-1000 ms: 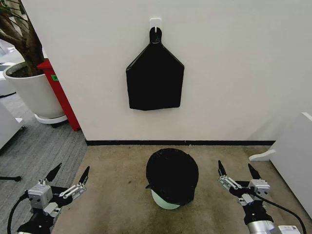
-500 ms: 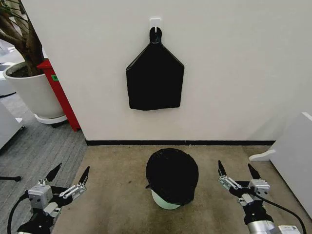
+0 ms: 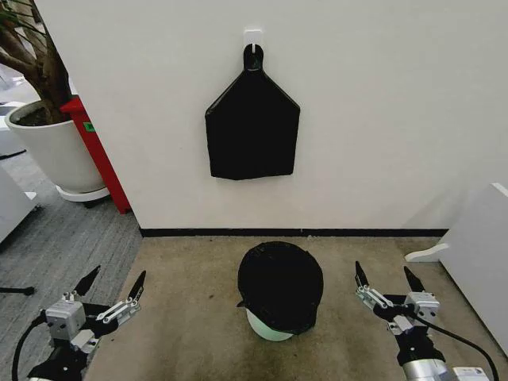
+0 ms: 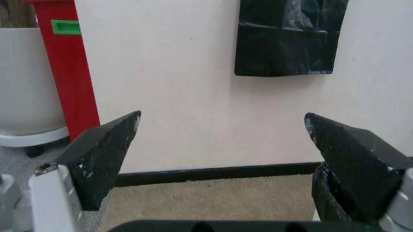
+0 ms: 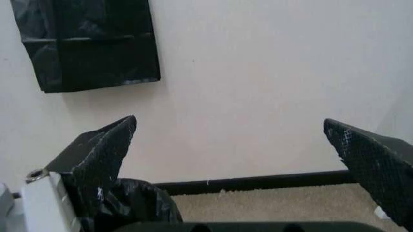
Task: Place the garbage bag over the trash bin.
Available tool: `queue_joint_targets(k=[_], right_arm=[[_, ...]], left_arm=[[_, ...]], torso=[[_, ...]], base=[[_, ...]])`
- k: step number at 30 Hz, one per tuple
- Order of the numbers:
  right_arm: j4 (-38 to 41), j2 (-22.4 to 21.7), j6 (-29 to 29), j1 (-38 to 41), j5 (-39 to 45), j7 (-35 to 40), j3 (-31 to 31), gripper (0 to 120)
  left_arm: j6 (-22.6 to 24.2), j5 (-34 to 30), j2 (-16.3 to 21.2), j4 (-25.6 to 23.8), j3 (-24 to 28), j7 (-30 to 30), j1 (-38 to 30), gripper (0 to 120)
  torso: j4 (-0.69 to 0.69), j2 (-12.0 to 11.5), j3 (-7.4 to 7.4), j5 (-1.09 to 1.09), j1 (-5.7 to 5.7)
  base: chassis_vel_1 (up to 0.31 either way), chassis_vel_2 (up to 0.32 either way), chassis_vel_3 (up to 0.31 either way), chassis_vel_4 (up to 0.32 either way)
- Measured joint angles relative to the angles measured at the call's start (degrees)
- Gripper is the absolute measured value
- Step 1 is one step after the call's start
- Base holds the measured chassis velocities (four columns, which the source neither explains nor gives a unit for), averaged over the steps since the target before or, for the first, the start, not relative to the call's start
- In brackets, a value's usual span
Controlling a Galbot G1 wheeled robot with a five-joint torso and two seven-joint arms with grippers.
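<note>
Item: garbage bag, black film, draped over the mouth and upper sides of the trash bin, which stands on the carpeted floor by the wall, only its pale base showing beneath the plastic. Left tool and right tool: both empty, fingers spread apart, held low to either side of the bin and well clear of it. Change over the last second: none; judged, the bagging is essentially complete.
</note>
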Motion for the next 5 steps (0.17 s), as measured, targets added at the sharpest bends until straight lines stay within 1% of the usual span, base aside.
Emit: queue_joint_targets(k=[5], right_arm=[[0.0,0.0,0.0,0.0,0.0,0.0,0.0,100]], left_arm=[[0.0,0.0,0.0,0.0,0.0,0.0,0.0,100]], torso=[[0.0,0.0,0.0,0.0,0.0]], base=[[0.0,0.0,0.0,0.0]])
